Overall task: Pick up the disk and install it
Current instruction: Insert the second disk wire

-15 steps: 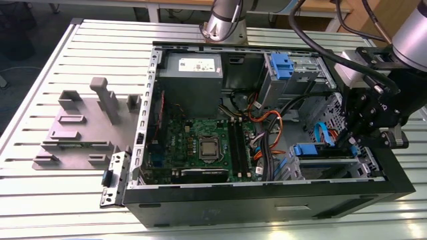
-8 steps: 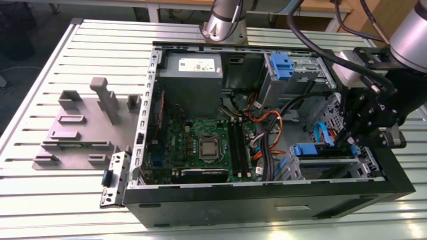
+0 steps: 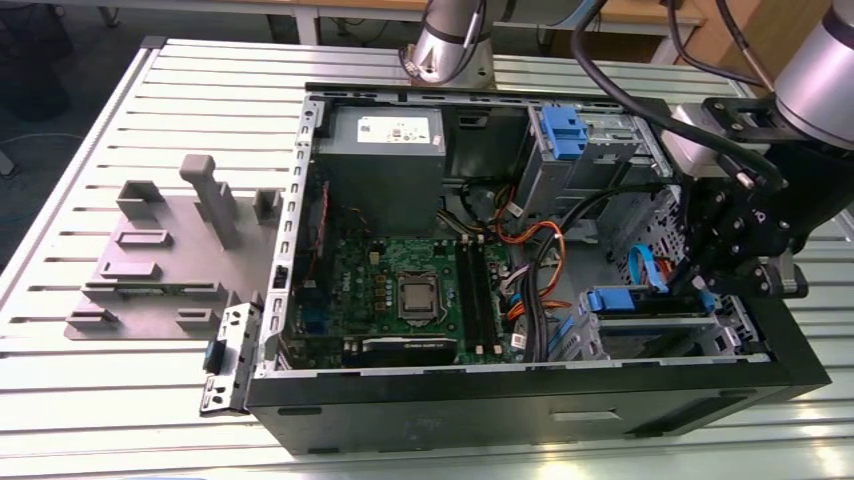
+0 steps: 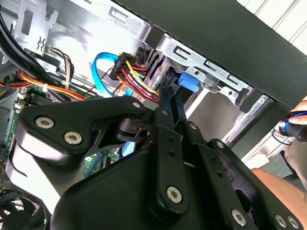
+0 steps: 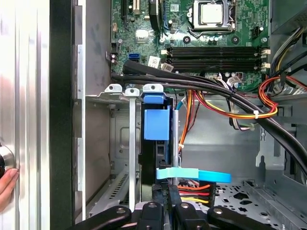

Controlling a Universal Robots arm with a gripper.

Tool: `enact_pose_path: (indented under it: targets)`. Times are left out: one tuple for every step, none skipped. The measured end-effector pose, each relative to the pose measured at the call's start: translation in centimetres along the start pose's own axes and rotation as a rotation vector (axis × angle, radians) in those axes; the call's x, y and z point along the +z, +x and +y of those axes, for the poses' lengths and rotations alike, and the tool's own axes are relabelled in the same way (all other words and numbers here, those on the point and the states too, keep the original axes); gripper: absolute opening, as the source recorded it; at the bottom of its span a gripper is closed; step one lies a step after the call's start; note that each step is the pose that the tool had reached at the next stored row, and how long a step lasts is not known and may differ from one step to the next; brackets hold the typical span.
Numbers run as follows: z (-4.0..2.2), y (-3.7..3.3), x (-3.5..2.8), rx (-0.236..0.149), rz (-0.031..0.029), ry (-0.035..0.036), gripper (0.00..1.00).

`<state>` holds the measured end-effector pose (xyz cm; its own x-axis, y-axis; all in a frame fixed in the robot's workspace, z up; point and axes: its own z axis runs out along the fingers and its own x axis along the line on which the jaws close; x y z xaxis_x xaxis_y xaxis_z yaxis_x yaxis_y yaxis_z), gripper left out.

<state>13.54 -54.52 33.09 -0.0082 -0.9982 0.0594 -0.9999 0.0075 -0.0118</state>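
I've got the gripper (image 3: 703, 283) down inside the open computer case (image 3: 534, 400), at the exterior view's right, over the grey metal drive cage (image 3: 654, 335) by the near wall. In the first wrist view the disk (image 5: 156, 143) stands on edge in that cage, its blue carrier tab (image 5: 156, 123) facing me, and the gripper's fingertips (image 5: 169, 199) sit at its end — the two black fingers close together with only a thin gap, right up against the drive's edge beside the red-and-yellow power cable (image 5: 194, 190). Whether they actually pinch the disk I cannot tell. A light-blue data cable (image 5: 192, 175) crosses just above the fingers. Beyond lies the green motherboard (image 5: 216, 28) — well apart from the jaws. A person's hand (image 5: 6, 184) rests outside the case wall.
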Motion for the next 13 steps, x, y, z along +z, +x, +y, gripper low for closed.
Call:
enact_pose_path:
  targets:
    - [0.00, -0.01, 0.07, 0.001, 0.0004, -0.0002, 0.16]
    - [0.01, -0.01, 0.13, 0.001, 0.0008, -0.0003, 0.16]
    - [0.01, -0.02, 0.20, 0.002, 0.0009, -0.0005, 0.16]
    - [0.01, -0.02, 0.24, 0.002, 0.0011, -0.0006, 0.16]
    - [0.00, -0.03, 0.26, 0.002, 0.0011, -0.0006, 0.16]
    - [0.00, -0.03, 0.26, 0.002, 0.0012, -0.0006, 0.16]
    - [0.00, -0.03, 0.27, 0.002, 0.0010, -0.0006, 0.16]
    - [0.00, -0.03, 0.28, 0.002, 0.0009, -0.0006, 0.16]
    - [0.00, -0.03, 0.28, 0.002, 0.0009, -0.0006, 0.16]
    - [0.00, -0.03, 0.28, 0.002, 0.0009, -0.0006, 0.16]
    - [0.00, -0.03, 0.28, 0.002, 0.0009, -0.0006, 0.16]
    - [0.00, -0.03, 0.28, 0.002, 0.0009, -0.0006, 0.16]
    - [0.00, -0.03, 0.28, 0.002, 0.0009, -0.0006, 0.16]
